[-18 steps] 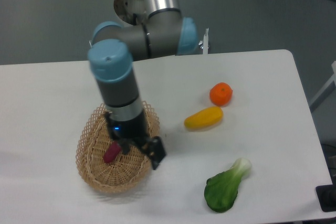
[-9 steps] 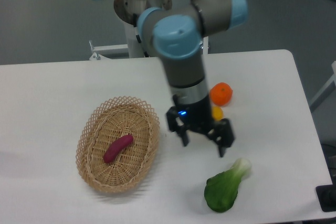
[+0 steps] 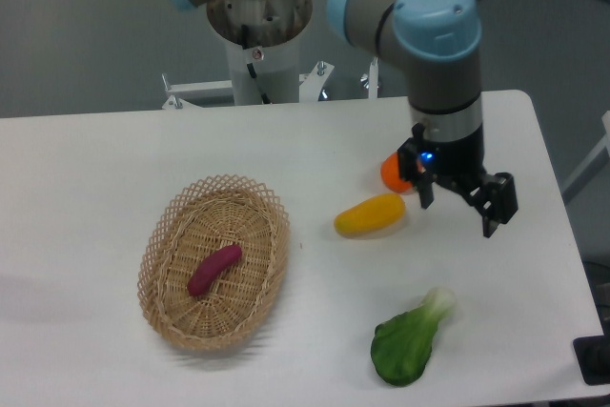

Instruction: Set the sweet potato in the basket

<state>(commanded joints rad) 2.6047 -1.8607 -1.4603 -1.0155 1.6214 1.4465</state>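
The magenta-purple sweet potato lies inside the tan wicker basket at the left of the table. My gripper is open and empty. It hangs above the table far to the right of the basket, just right of the yellow-orange fruit.
A yellow-orange oblong fruit lies mid-table. A round orange sits behind it, partly hidden by my wrist. A green leafy vegetable lies near the front edge. The arm's base post stands behind the table.
My gripper let go of the sweet potato in the basket, then swung right across the table, from the basket past the yellow fruit to the right side.
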